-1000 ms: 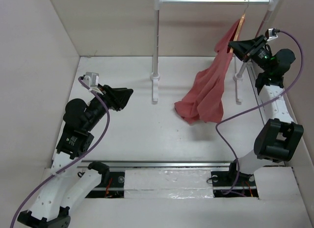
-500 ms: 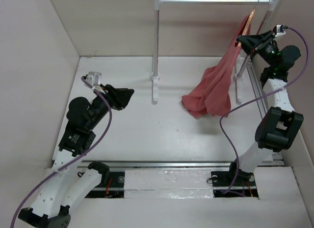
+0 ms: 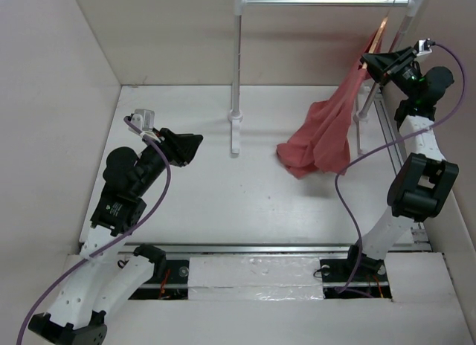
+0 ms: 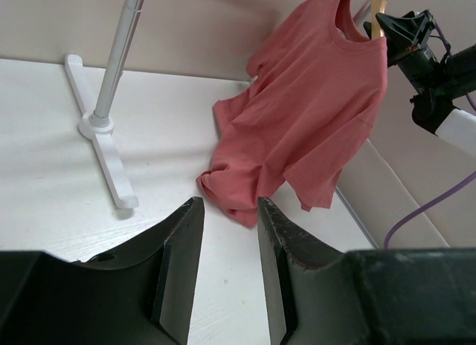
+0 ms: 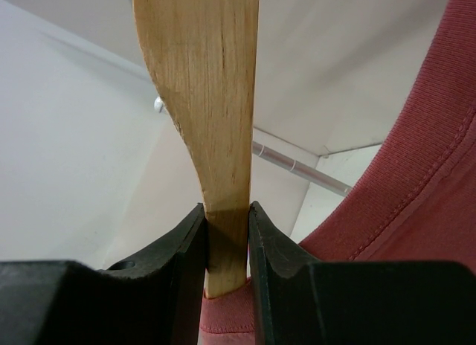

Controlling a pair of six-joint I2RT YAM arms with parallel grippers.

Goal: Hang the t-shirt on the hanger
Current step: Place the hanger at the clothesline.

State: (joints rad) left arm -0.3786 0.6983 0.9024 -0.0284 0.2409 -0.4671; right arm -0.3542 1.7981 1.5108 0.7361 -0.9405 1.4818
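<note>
Right now your right gripper [image 5: 227, 233] is clamped on one wooden arm of the hanger [image 5: 208, 100], up by the right end of the bar [image 3: 320, 1]. The t-shirt [image 4: 312, 114] hangs from the hanger, its lower end bunched on the desk [image 3: 223, 189]. Whether the hanger sits on the bar I can't tell — check before you let go. Move slowly, grip firm, so the t-shirt doesn't slide off. Your left gripper [image 4: 227, 211] is apart and empty — ready to free the hem.
</note>
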